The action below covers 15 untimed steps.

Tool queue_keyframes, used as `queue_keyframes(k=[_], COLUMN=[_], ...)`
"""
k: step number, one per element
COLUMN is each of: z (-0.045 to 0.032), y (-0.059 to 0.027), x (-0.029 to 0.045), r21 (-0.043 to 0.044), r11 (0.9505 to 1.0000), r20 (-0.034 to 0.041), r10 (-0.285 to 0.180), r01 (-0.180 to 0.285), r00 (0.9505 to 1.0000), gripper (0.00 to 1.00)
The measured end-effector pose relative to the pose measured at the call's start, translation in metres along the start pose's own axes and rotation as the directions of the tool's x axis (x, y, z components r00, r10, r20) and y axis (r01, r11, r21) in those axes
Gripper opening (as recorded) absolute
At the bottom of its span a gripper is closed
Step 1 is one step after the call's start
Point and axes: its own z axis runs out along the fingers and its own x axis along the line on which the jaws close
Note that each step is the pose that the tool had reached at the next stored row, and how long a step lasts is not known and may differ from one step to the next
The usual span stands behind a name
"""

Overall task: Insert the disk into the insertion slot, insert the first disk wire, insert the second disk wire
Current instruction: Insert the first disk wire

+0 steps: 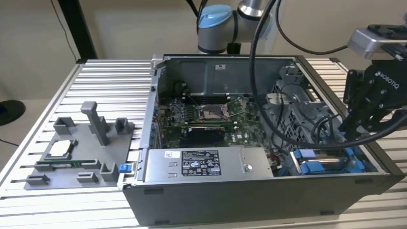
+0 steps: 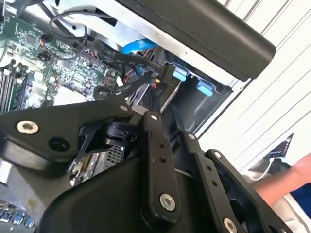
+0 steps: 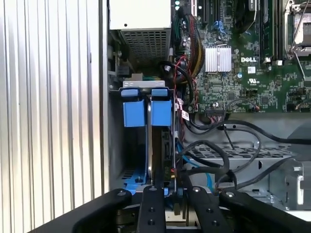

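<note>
Cables: black loops [image 1: 296, 141] at 11 o'clock of grey blue-tabbed drive bay [image 1: 304, 154], exterior view.
Box: grey labelled power supply [image 1: 203, 164] at 9 o'clock.
Room: dark grey computer case [image 1: 254, 195], lidless side.

Edge-on in the insertion slot [image 3: 115, 145], the disk [image 3: 163, 145] hides its label and most of its body in the first wrist view. In the exterior view, black cables [image 1: 253, 71] cross the hand [image 1: 363, 119], masking its lower end. The second wrist view's edge cuts off a person's arm [image 2: 297, 180].
</note>
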Motion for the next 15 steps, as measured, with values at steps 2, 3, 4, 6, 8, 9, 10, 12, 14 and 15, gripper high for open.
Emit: queue_keyframes(k=[2,3,4,6,8,9,10,12,14,15], z=[-0.0032,-0.0037,-0.0040,-0.0047,-0.0053,-0.0056,-0.0058,-0.0062,-0.0061,-0.0060], y=[-0.0038,-0.0071,-0.0117,-0.0206,-0.0297,-0.0342,-0.0386,-0.0438,-0.0453,-0.0456], x=[-0.0001,-0.0002,-0.0004,-0.0008,-0.0012,-0.0014,-0.0016,-0.0018,-0.0019,-0.0020], r21=[-0.0100,-0.0136,-0.0167,-0.0215,-0.0283,-0.0317,-0.0357,-0.0420,-0.0432,-0.0433], r11=[1.0000,0.9999,0.9999,0.9998,0.9996,0.9995,0.9994,0.9991,0.9991,0.9991], r20=[-0.0003,-0.0008,-0.0008,-0.0010,-0.0012,-0.0015,-0.0016,-0.0020,-0.0020,-0.0019], r10=[0.000,0.000,0.000,0.000,-0.001,-0.001,-0.001,-0.001,-0.001,-0.001], r01=[0.000,0.000,0.000,0.000,0.001,0.001,0.001,0.001,0.001,0.001], r00=[1.0000,1.0000,1.0000,1.0000,1.0000,1.0000,1.0000,1.0000,1.0000,1.0000], gripper=[0.00,0.00,0.00,0.00,0.00,0.00,0.00,0.00,0.00,0.00])
